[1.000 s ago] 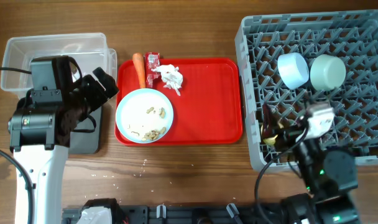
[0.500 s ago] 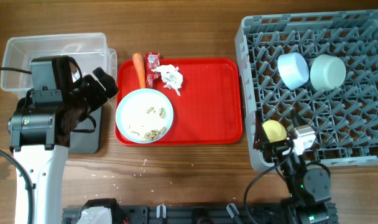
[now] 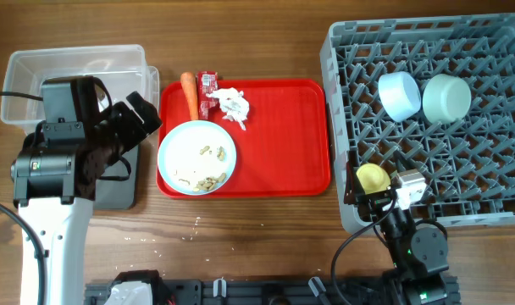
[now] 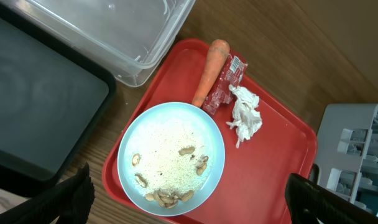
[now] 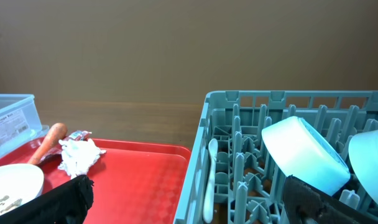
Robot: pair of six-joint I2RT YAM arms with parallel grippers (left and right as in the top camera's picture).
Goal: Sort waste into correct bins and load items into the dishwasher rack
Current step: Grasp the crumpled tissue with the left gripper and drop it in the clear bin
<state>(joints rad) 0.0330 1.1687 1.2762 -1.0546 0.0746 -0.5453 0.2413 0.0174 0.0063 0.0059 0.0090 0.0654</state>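
A white plate [image 3: 196, 157] with tan crumbs [image 4: 170, 196] sits on the red tray. An orange carrot [image 3: 189, 95], a red wrapper [image 3: 207, 85] and a white tissue [image 3: 232, 104] lie at the tray's back left. The grey rack [image 3: 486, 169] holds a pale blue bowl [image 3: 399, 95], a pale green bowl [image 3: 445, 97], a yellow bowl [image 3: 373, 177] and a white spoon [image 5: 211, 180]. My left gripper [image 4: 189, 208] is open to the left of the plate. My right gripper [image 5: 189, 205] is open and empty at the rack's front left corner.
The clear bin [image 3: 75, 63] stands at the back left, the black bin [image 4: 40, 112] in front of it under my left arm [image 3: 71, 144]. The red tray [image 3: 283, 135] lies between the bins and the rack.
My right arm has moved down. The yellow bowl now lies uncovered in the rack's front left corner. The left arm has not moved.
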